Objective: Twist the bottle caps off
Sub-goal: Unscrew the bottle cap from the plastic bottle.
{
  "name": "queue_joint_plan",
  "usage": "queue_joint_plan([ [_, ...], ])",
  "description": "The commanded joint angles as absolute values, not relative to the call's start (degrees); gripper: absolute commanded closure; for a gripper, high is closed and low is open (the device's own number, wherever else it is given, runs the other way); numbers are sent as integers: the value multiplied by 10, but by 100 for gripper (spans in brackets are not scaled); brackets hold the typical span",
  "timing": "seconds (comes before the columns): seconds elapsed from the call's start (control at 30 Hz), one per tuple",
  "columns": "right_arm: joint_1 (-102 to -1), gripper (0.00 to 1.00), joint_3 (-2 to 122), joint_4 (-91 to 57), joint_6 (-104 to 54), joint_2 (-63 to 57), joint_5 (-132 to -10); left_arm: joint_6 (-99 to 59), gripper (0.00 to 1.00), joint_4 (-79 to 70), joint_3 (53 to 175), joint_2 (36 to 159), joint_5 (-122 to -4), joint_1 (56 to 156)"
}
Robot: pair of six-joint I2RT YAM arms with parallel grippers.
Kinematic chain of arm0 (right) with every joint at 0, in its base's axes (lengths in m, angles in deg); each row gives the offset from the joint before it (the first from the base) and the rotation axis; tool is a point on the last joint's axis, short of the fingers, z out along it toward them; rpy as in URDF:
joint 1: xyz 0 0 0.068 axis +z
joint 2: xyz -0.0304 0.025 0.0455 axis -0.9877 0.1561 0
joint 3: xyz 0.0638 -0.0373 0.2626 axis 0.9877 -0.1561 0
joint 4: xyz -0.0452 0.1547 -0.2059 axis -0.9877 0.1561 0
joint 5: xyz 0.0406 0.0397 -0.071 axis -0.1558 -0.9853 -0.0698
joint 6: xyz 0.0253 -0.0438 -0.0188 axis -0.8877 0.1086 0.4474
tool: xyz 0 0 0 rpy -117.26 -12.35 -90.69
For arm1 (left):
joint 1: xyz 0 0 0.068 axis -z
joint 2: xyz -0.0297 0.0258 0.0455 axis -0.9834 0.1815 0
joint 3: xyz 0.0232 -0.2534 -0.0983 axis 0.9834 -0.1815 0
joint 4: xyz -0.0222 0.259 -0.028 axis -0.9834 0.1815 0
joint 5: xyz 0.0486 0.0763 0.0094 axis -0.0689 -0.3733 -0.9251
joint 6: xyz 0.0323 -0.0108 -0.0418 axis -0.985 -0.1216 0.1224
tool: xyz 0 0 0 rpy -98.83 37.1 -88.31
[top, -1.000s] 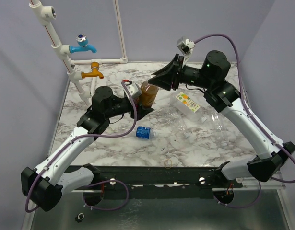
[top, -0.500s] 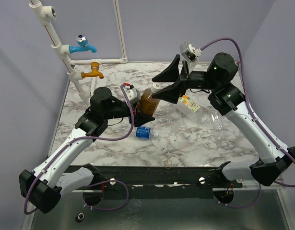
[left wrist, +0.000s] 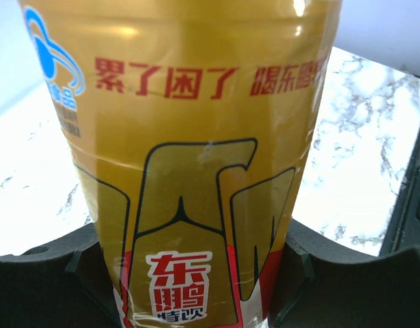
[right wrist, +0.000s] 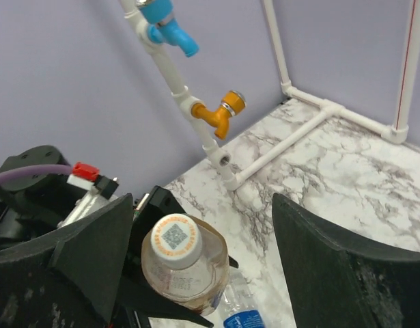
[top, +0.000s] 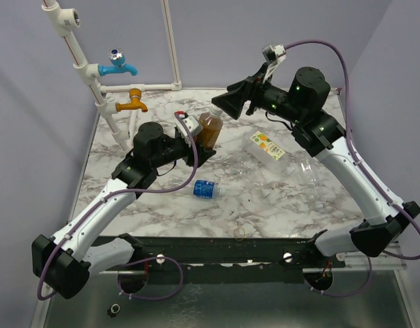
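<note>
Gleaming amber plastic bottle (left wrist: 203, 171), round white cap (right wrist: 173, 239), marbled tabletop (right wrist: 360, 164).

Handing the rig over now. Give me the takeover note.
Left pincer: shut on the amber bottle, held roughly upright.
Right pincer: open, fingers either side of the white cap, not touching it.
Done: nothing certain. The cap sits on the neck; how loose, cannot tell.
Blue-labelled bottle, squarish bottle and a clear bottle lie on the marble table; their caps are too small to judge.
To do: twist this cap off, then check the rest.
</note>
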State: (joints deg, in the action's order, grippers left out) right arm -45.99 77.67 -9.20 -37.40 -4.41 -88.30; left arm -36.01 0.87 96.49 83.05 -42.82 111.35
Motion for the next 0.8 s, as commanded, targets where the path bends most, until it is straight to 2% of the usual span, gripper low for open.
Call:
queue_joint_plan([
  [0.0,-460,17,787,-65,-409,-18,-834,-377,100,-19,959,838,-496,1111],
  [0.37,-459,20,754,-144,-449,-4,-911,-380,100,-19,955,853,-515,1111],
  [0.47,-460,23,750,-148,-454,4,-924,-380,100,-19,955,856,-516,1111],
  [0.63,-460,33,737,-152,-457,11,-920,-380,100,-19,957,860,-516,1111],
  [0.77,-460,48,740,-147,-456,17,-917,-380,100,-19,957,861,-516,1111],
])
